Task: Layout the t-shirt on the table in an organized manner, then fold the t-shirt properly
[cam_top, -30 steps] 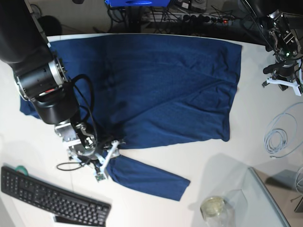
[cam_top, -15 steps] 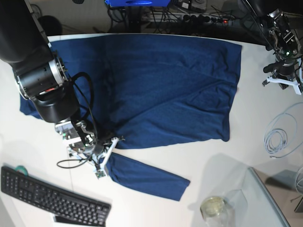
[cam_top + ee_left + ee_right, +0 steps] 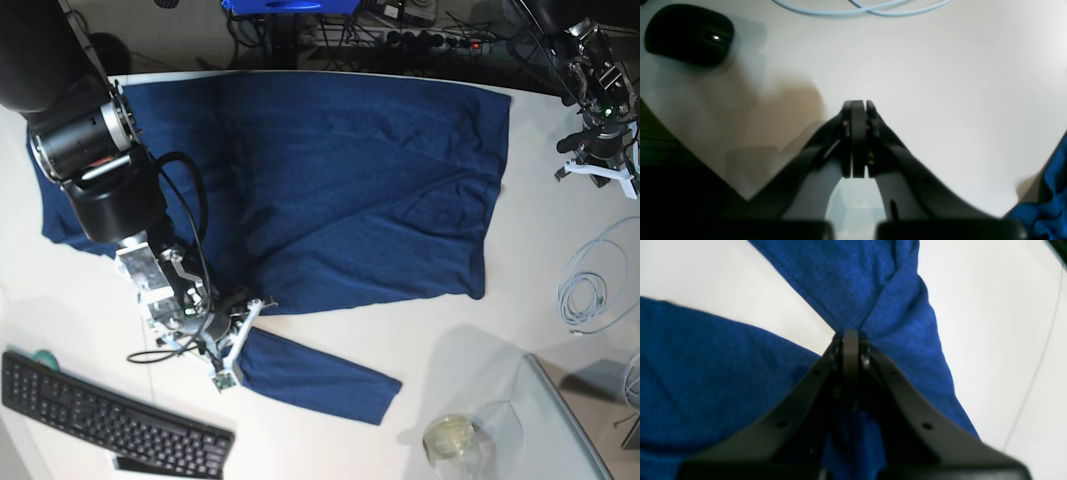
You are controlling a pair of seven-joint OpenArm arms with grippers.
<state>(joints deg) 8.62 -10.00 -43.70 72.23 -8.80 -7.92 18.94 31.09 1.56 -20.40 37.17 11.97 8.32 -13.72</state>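
The dark navy t-shirt (image 3: 340,180) lies spread over the back of the white table (image 3: 470,340), with one long sleeve (image 3: 315,375) stretched toward the front. My right gripper (image 3: 240,335) is shut on the t-shirt where the sleeve meets the body; the right wrist view shows the fabric (image 3: 873,290) bunched into the closed tips (image 3: 849,336). My left gripper (image 3: 598,170) hovers at the far right of the table, off the shirt. In the left wrist view it (image 3: 858,105) is shut and empty over bare table, with a shirt edge (image 3: 1050,186) at lower right.
A black keyboard (image 3: 110,420) lies at the front left. A coiled light-blue cable (image 3: 590,280) lies at the right, also showing in the left wrist view (image 3: 860,8). A black mouse (image 3: 690,35) sits near it. A glass jar (image 3: 452,440) and a clear panel (image 3: 570,420) stand front right.
My right gripper, open before and now shut on the shirt, has moved toward the front and slightly right. The left arm has hardly moved.
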